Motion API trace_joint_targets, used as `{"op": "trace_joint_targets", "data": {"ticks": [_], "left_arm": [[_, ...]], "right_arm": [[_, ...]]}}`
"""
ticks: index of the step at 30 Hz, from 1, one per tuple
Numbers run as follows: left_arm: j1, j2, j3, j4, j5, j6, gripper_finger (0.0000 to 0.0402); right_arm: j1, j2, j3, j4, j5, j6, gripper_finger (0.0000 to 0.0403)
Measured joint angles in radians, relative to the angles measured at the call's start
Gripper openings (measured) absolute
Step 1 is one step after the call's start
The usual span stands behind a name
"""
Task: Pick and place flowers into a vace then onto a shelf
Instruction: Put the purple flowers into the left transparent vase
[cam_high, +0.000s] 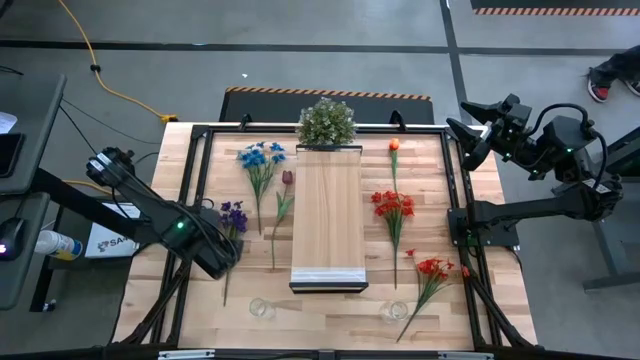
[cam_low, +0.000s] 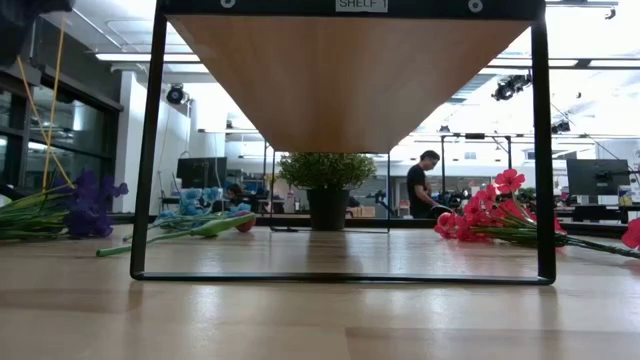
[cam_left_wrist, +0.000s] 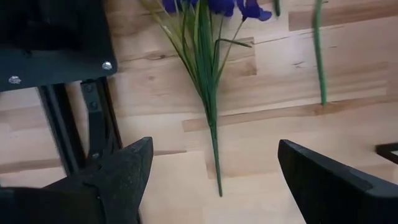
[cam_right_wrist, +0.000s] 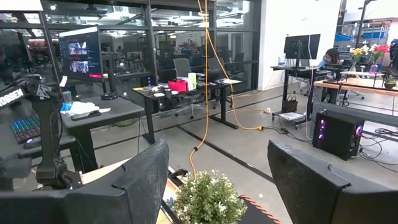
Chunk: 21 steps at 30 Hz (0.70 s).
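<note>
Two small clear glass cups (cam_high: 261, 308) stand at the table's near edge, flanking the end of the raised shelf (cam_high: 327, 215), which runs down the middle of the tabletop (cam_high: 500, 300). The left gripper (cam_high: 222, 252) hovers over the stem of the purple flowers (cam_left_wrist: 208, 74), fingers spread wide and holding nothing. Blue flowers (cam_high: 262, 160) and a dark red bloom (cam_high: 287, 178) lie left of the shelf; bright red flowers (cam_high: 394, 205) and an orange one (cam_high: 394, 146) lie right. A bushy potted plant (cam_high: 326, 122) stands at the far end. The right gripper (cam_high: 468, 140) waits raised at the far right corner, fingers parted, empty.
</note>
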Motion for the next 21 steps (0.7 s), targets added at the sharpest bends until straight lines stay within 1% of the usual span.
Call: {"op": "trace_joint_targets", "data": {"ticks": [8, 13, 21], "left_arm": [[0.0, 0.0, -0.133, 0.132, 0.007, 0.0, 0.0378], [0.0, 0.0, -0.215, 0.236, 0.023, -0.001, 0.0378], [0.0, 0.0, -0.295, 0.35, 0.025, -0.005, 0.0378]], "right_arm": [[0.0, 0.0, 0.0, 0.0, -0.004, 0.0, 0.0262], [0.0, 0.0, 0.0, 0.0, -0.049, 0.039, 0.0262], [0.0, 0.0, 0.0, 0.0, -0.055, 0.049, 0.0262]]}}
